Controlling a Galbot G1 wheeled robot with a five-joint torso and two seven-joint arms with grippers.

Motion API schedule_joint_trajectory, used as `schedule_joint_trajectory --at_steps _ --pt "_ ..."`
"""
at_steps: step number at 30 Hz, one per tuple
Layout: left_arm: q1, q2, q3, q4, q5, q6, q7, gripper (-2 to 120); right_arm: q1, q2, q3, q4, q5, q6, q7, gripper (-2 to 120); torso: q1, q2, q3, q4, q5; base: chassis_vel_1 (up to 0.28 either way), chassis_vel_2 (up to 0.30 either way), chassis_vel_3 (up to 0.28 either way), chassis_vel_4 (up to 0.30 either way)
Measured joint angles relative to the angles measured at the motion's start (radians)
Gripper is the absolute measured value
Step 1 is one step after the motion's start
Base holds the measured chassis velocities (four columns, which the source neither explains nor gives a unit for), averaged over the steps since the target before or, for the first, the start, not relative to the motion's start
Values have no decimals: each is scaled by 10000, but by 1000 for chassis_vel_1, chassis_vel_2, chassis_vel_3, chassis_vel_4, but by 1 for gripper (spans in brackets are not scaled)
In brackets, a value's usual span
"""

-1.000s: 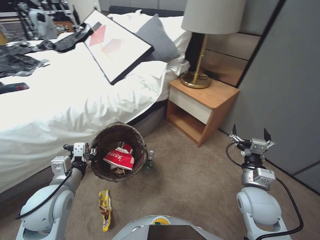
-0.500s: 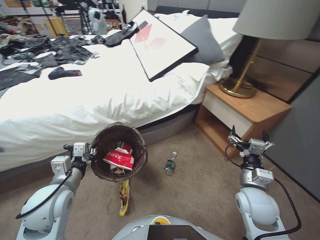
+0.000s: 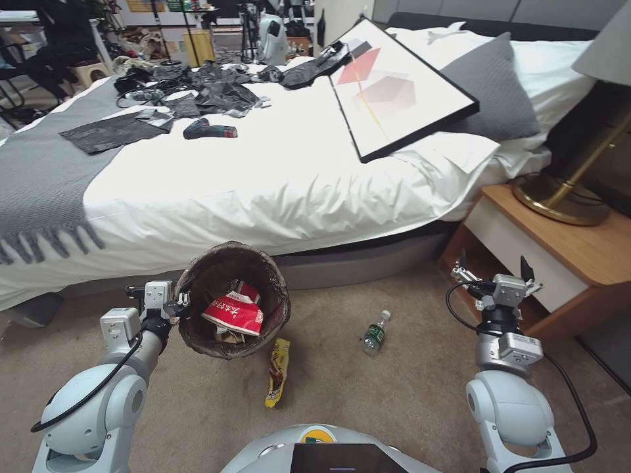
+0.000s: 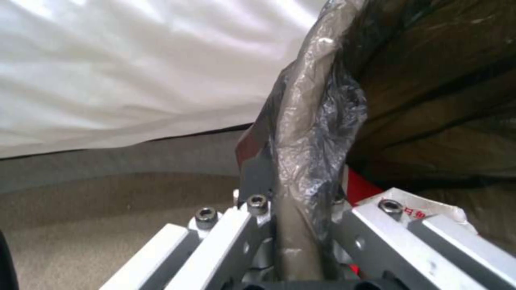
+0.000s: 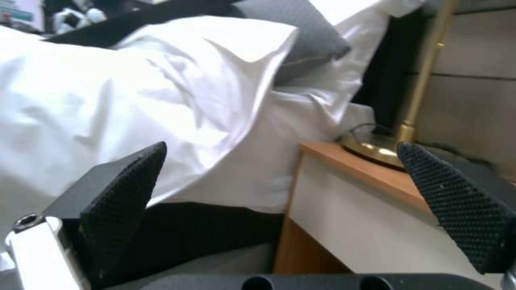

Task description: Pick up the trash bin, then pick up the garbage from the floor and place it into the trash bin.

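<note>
Trash bin (image 3: 190, 328) hangs above the floor (image 3: 394, 401), its bag-lined rim clamped in the left gripper (image 3: 179, 303); red-and-white wrappers (image 3: 235, 311) lie inside. Right gripper (image 3: 493, 267) hovers empty, jaws wide apart, near the nightstand (image 3: 578, 263).

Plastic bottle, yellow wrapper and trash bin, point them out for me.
plastic bottle (image 3: 374, 334), head view, on its body.
yellow wrapper (image 3: 278, 371), head view, on its middle.
trash bin (image 3: 197, 274), head view, on its bag-lined rim.
</note>
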Motion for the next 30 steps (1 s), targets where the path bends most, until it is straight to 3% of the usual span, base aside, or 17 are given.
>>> schedule_joint_trajectory --at_steps 3,4,5,8,9,10,12,13,15,17,18,19,24,30 --pt "-17 -6 32 33 46 0 38 0 -48 -85 -116 113 193 -146 -128 100 0 0 0 -7 3 0 0 0 0" --pt "-32 -14 75 50 94 -1 68 0 166 -302 -404 206 598 -888 117 100 0 0 0 -9 2 0 0 0 0" --pt "-32 -14 75 50 94 -1 68 0 166 -302 -404 206 598 -888 117 100 0 0 0 -9 2 0 0 0 0" --pt "-50 8 139 62 170 0 92 0 1382 -1080 -975 204 2539 -3345 1203 100 0 -1 0 -1 3 0 0 0 0" --pt "-50 8 139 62 170 0 92 0 1382 -1080 -975 204 2539 -3345 1203 100 0 -1 0 -1 3 0 0 0 0" --pt "-50 27 143 61 185 0 94 0 2085 -1578 -1211 13 3745 -4373 1613 100 0 -1 0 -2 4 0 0 0 0" --pt "-15 51 144 35 192 -1 96 0 3159 -2455 -1639 -479 5321 -5547 2272 100 0 -1 1 5 7 0 0 0 0" --pt "-15 51 144 35 192 -1 96 0 3159 -2455 -1639 -479 5321 -5547 2272 100 0 -1 1 5 7 0 0 0 0" --pt "60 53 130 -15 200 0 93 0 4356 -3440 -2204 -1167 6899 -6530 2866 100 1 -1 1 3 3 0 0 0 0" --pt "118 45 79 -59 202 0 87 0 5245 -3859 -2803 -1728 8392 -7323 3660 100 1 -1 1 0 3 0 0 0 0" --pt "118 45 79 -59 202 0 87 0 5245 -3859 -2803 -1728 8392 -7323 3660 100 1 -1 1 0 3 0 0 0 0" --pt "151 46 53 -83 202 -1 81 0 5683 -3930 -3163 -2034 9275 -7731 4229 100 1 -1 2 -2 3 0 0 0 0" --pt "215 17 39 -92 224 -1 69 0 6777 -3746 -4300 -3052 11374 -7951 5665 100 1 -1 1 -1 4 0 0 0 0" --pt "238 -56 102 -100 302 -1 57 0 7637 -3126 -5377 -3982 12467 -7924 6343 100 1 -1 1 -2 0 0 0 0 0"
